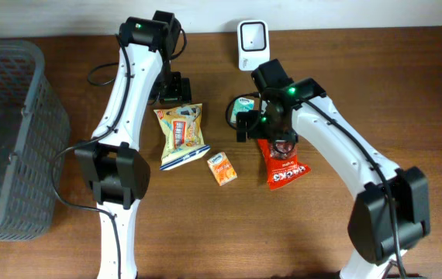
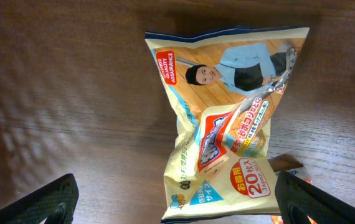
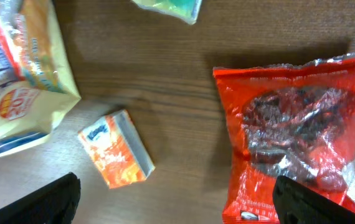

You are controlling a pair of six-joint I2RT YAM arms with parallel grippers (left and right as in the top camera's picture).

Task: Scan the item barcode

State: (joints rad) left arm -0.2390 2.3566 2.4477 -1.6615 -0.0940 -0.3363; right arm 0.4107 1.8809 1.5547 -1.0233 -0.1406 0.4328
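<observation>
On table [image 1: 205, 240] | yellow bag [image 2: 227, 118]: "QUALITY ASSURANCE", "20" | red bag [image 3: 296, 137]: unreadable

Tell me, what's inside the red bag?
The red bag is see-through in the middle: dark reddish lumps show, maybe dried fruit. Its printed red edges hide the rest.

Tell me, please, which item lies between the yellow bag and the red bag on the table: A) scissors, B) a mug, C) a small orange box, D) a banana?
C: the overhead view shows the small orange box lying between the yellow bag and the red bag.
</observation>
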